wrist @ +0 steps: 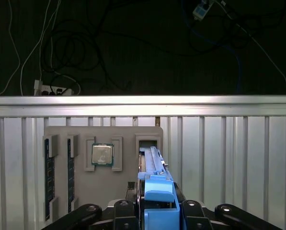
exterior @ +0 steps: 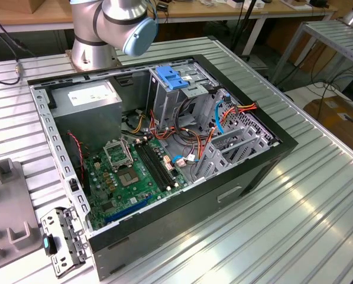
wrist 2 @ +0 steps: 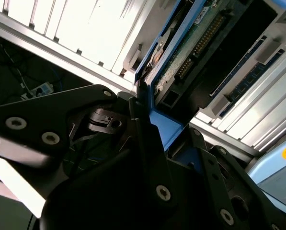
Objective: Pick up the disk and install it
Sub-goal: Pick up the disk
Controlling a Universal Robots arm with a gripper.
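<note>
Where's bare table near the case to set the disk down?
Bare slats of the table on the exterior view's right of the case. Crowded: grey tray and bracket on the exterior view's left; cables fill the case beside the drive cage.

- The open computer case [exterior: 182,207] can be entered from above; its black walls bar the sides.
- Inside, the most room lies over the low motherboard [exterior: 135,174], towards the near side.
- The grey power supply box [exterior: 84,109] fills the far corner at the exterior view's left, and the tall drive cage [exterior: 185,103] stands beside it.
- Red and orange cables [exterior: 238,109] cross the gap at the exterior view's right of the cage.
- The ribbed table [exterior: 300,225] lies open at the exterior view's right; at its left a grey tray [exterior: 5,207] and a metal bracket [exterior: 61,239] take the space.
- In the first wrist view the disk [wrist: 152,165] fills the gap between the fingers of the gripper [wrist: 156,215].
</note>
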